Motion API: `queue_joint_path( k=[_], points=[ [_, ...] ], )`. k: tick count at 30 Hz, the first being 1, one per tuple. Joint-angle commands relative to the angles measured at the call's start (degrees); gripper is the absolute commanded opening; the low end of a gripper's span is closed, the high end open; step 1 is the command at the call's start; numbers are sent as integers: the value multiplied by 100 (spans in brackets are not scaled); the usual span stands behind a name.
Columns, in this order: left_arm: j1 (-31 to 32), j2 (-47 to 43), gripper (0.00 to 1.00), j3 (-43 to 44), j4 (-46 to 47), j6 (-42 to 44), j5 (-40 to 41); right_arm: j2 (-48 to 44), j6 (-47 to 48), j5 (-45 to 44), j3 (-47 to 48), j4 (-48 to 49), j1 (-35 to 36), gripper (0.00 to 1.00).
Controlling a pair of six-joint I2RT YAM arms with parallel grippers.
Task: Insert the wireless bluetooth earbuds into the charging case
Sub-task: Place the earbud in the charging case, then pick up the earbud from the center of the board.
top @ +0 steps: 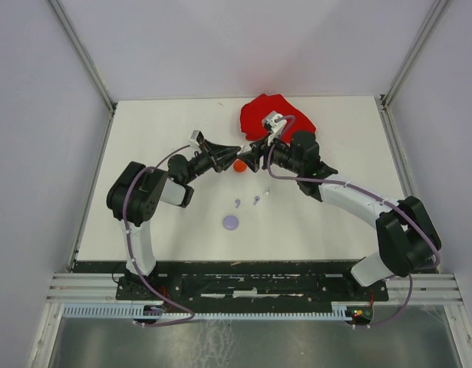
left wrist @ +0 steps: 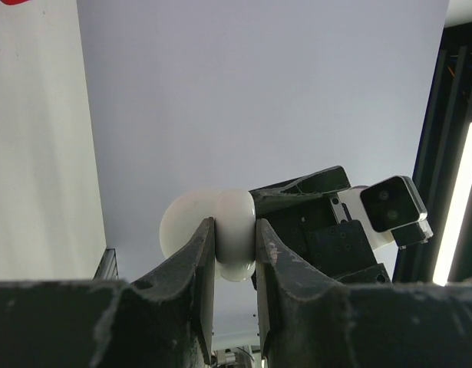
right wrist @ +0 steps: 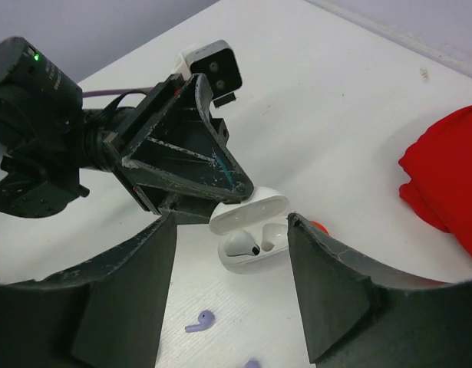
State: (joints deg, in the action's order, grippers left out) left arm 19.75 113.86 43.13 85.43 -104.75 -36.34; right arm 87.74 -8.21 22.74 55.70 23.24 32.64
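The white charging case [right wrist: 255,257] hangs above the table with its lid [right wrist: 251,208] open. One white earbud [right wrist: 242,244] sits in it, and the socket beside it is empty. My left gripper [left wrist: 234,230] is shut on the case [left wrist: 182,222] from behind. My right gripper [right wrist: 230,226] is open, with one finger on each side of the case and nothing in it. Two lilac earbuds [right wrist: 199,320] [top: 256,200] and a white earbud [top: 265,193] lie on the table below. In the top view the two grippers [top: 234,154] [top: 257,156] meet tip to tip and hide the case.
A red cloth [top: 275,116] lies at the back of the table, just behind my right wrist. A small orange-red round case [top: 239,165] sits under the grippers. A lilac round case [top: 231,222] lies nearer the front.
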Motion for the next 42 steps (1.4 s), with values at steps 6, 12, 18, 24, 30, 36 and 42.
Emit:
queue_joint_path(
  k=[6,12,18,24,30,36,42],
  points=[
    [-208,80,3,-73,511,-204,30,-1019,-649,-1787,331,-1049,-16,77],
    [-537,-70,3,-352,551,-144,15,-1041,-890,-3124,495,-2734,-64,79],
    [-656,-135,3,-479,564,-95,-27,-233,-972,-3284,784,-4157,-71,79],
    [-651,-119,3,-533,636,-114,-23,319,-764,-3381,881,-4652,-24,79],
    [-656,-92,3,-548,664,-117,-20,731,-583,-3524,946,-4790,14,79],
    [-660,-63,3,-560,709,-149,-14,1074,-484,-3540,1038,-4829,69,79],
    [-671,-50,3,-541,714,-165,-18,1242,-375,-3489,1045,-4692,163,79]
  ],
)
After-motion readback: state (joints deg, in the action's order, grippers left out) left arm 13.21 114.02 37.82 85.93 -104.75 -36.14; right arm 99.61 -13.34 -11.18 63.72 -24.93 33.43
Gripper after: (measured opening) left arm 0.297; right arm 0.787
